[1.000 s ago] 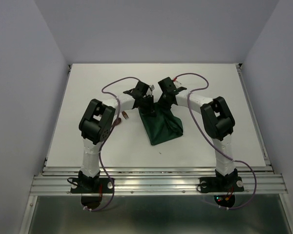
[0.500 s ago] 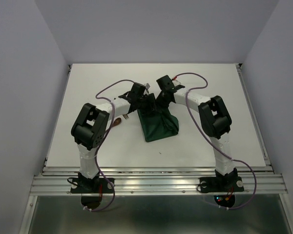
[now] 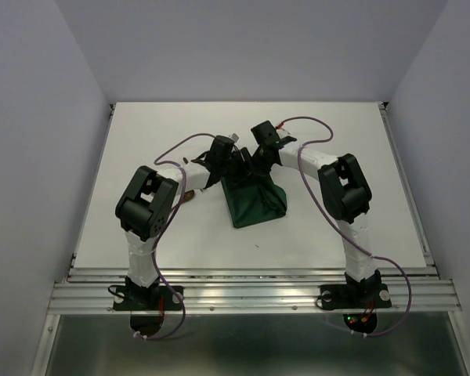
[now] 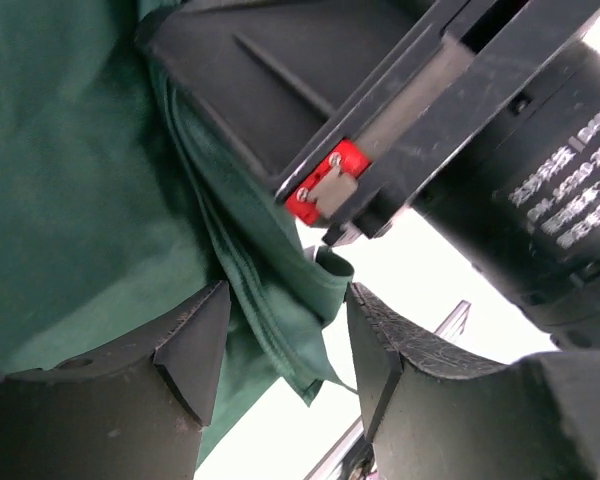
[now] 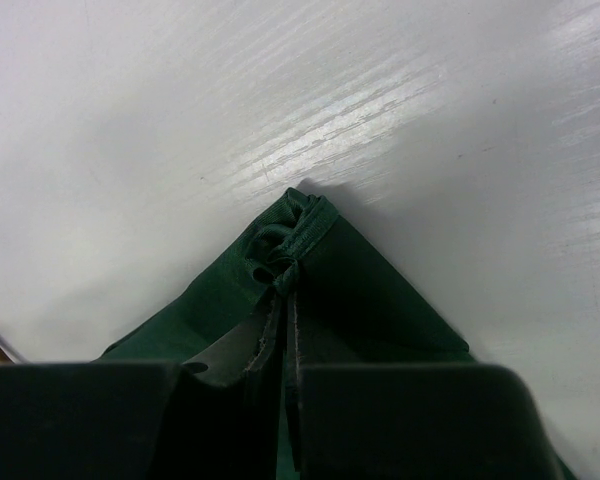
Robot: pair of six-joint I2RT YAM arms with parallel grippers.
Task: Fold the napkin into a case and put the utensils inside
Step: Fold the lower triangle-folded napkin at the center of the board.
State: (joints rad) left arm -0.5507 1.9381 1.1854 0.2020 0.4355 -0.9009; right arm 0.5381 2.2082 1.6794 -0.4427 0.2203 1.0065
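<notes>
Folding napkin [image 3: 254, 202] | right claw [image 5: 285, 300] clenched on its bunched corner | left claw [image 4: 285, 325] released, straddling folded edge | cloth looks soft, limp; best pinched at corners

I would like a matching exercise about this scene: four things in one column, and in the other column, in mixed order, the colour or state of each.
Things:
1. left tool
2. right tool
3. napkin
4. table

Colour or state:
a. white
b. shut, pinching a cloth corner
c. dark green
d. open

Pairs: 1-d, 2-b, 3-c, 4-a
</notes>
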